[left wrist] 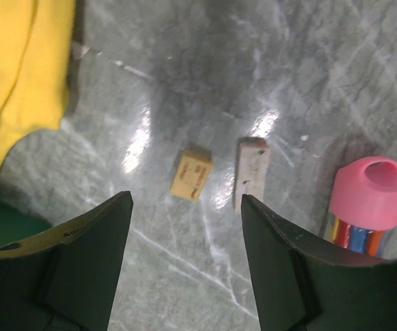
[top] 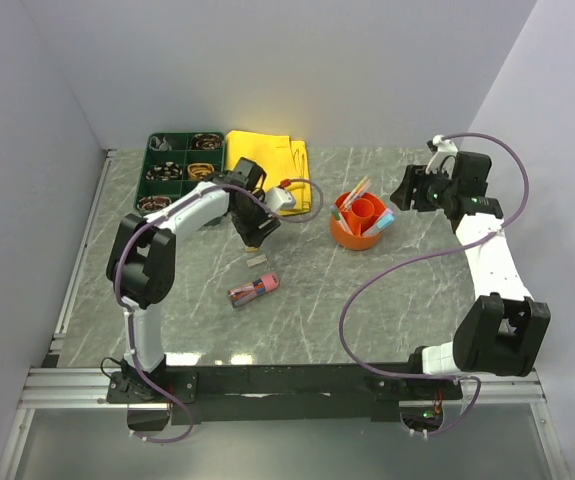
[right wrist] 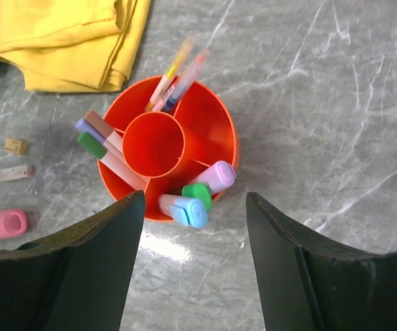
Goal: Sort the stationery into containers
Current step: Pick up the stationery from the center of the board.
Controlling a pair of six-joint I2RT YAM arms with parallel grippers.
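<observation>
Hanging over the desk (left wrist: 322,83), the left claw (left wrist: 185,201) has its fingers apart and holds nothing. A small tan bit (left wrist: 191,176) lies under the gap, a whitish bit (left wrist: 251,172) beside it, and a pink-capped tube of pens just outside one finger. The right claw (right wrist: 195,200), apart too and holding nothing, hangs to the right of the orange pot (right wrist: 215,124) of pens (right wrist: 108,148).

Bare tabletop (left wrist: 308,83) around two erasers (left wrist: 191,175), pink-capped tube (left wrist: 368,200) near

Grey marbled bench (top: 417,290): dark green compartment tray (top: 187,170), folded yellow cloth (top: 267,155), round orange plastic pot (top: 352,238) holding pens (top: 355,190), pink-capped marker bundle (top: 254,290) lying apart.
</observation>
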